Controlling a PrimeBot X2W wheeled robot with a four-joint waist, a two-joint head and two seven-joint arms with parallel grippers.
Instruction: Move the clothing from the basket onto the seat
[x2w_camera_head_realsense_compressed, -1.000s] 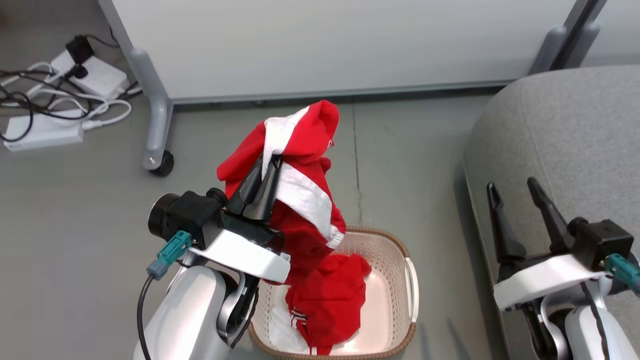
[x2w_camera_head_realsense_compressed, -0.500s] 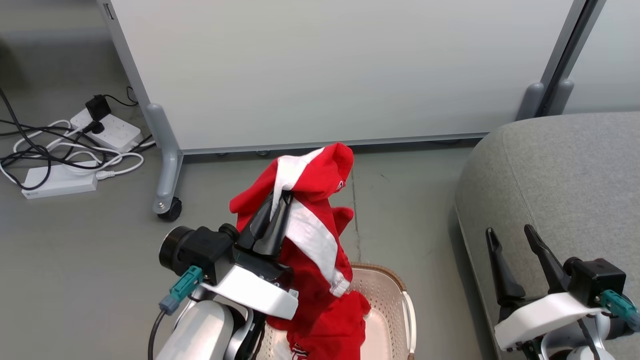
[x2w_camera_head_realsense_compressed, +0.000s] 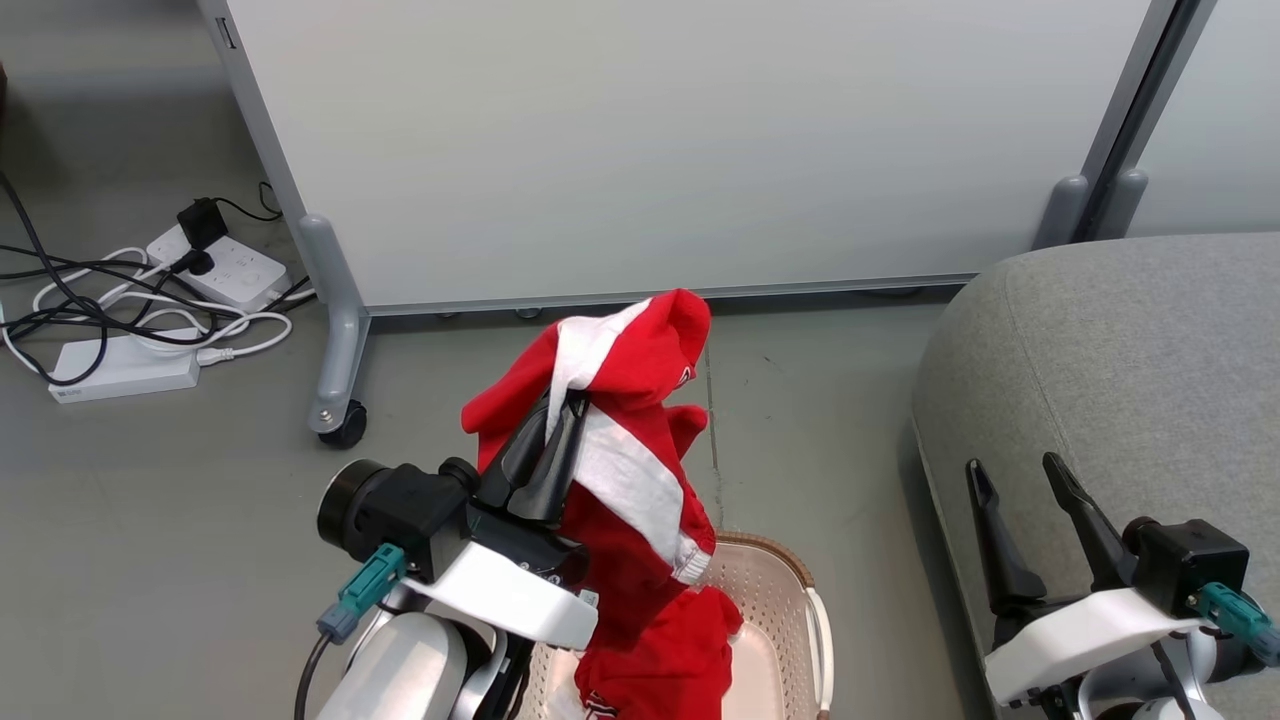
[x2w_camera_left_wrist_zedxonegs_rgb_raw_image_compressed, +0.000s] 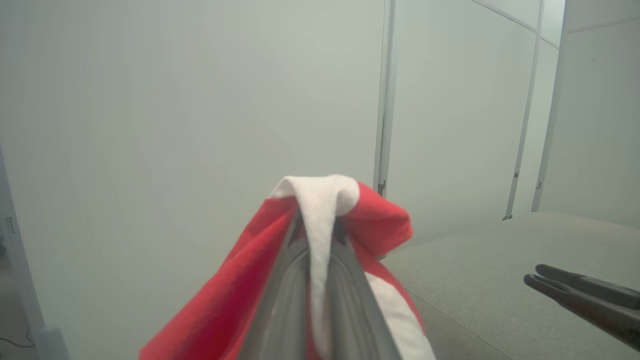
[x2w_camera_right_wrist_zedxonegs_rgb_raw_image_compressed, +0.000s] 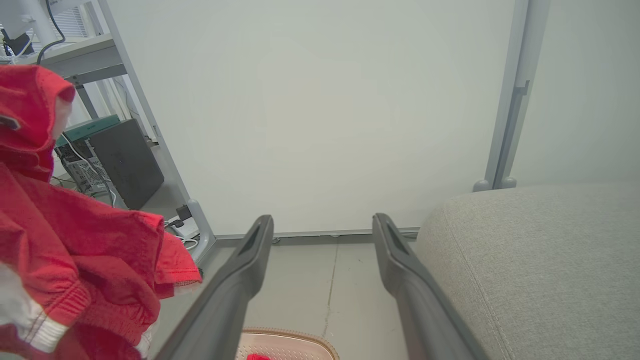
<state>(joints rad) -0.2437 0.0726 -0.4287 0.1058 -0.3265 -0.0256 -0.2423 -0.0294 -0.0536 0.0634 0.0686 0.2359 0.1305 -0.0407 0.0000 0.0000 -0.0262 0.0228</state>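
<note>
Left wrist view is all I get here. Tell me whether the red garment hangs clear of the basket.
Observer: Not clear. In the head view the clothing drapes from the left gripper, and its lower red folds reach inside the basket.
Operator: Report the right gripper's state.
Observer: The right gripper is open and holds nothing, beside the seat.
Operator: Say what lies on the floor to the left.
Observer: Two power strips and tangled cables lie left of the wheeled foot of the partition.
</note>
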